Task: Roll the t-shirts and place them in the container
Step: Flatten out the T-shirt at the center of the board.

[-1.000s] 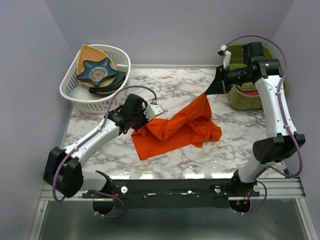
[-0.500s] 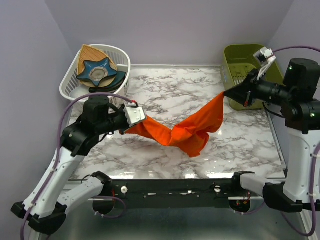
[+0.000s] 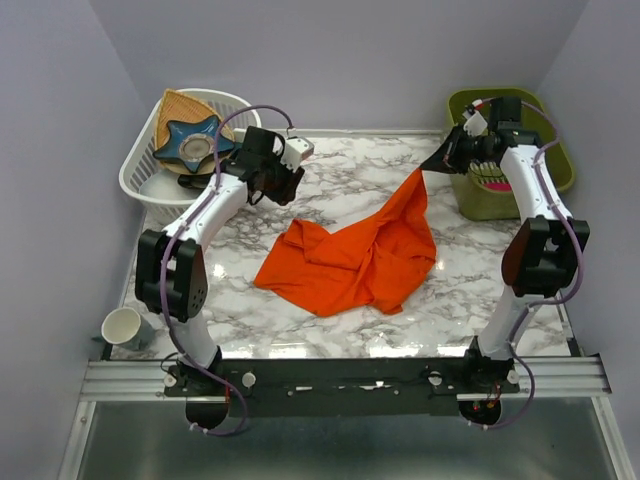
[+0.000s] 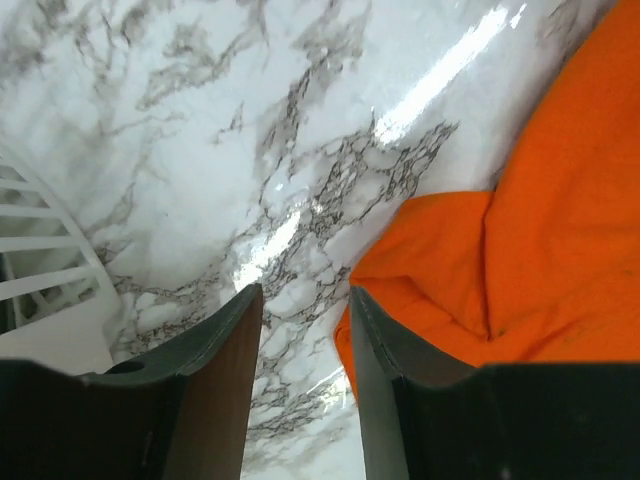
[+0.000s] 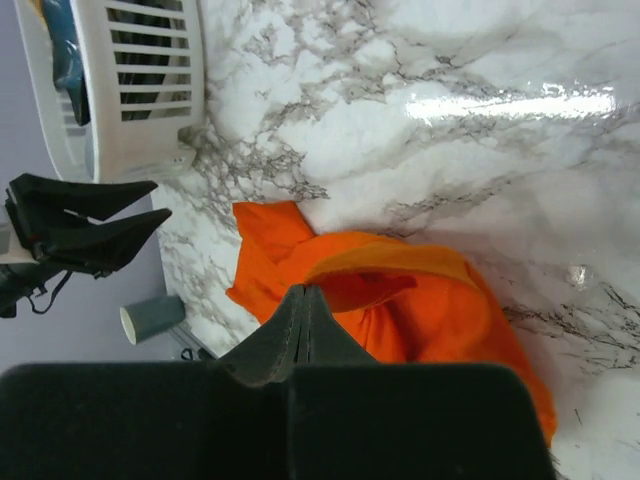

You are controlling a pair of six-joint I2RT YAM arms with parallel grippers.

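**Orange t-shirt held up by one edge, other end effector empty**

The right end effector (image 3: pixel 434 164) is closed tight on an edge of the orange t-shirt (image 3: pixel 350 262). It holds that edge raised near the far right corner of the table (image 3: pixel 340 165), beside a green bin (image 3: pixel 468 205). The left end effector (image 4: pixel 305 300) is partly open and empty, near a white basket (image 3: pixel 140 185) at the far left. The rest of the shirt lies crumpled mid-table. It looks light, limp and prone to sliding, so a hem corner is probably the best place to pinch it.

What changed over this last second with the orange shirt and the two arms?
The left gripper let go of the bright orange fabric t-shirt, whose left end dropped onto the marble table, and pulled back toward the white slatted basket. The right gripper stayed shut on its far corner; basket unmoved.
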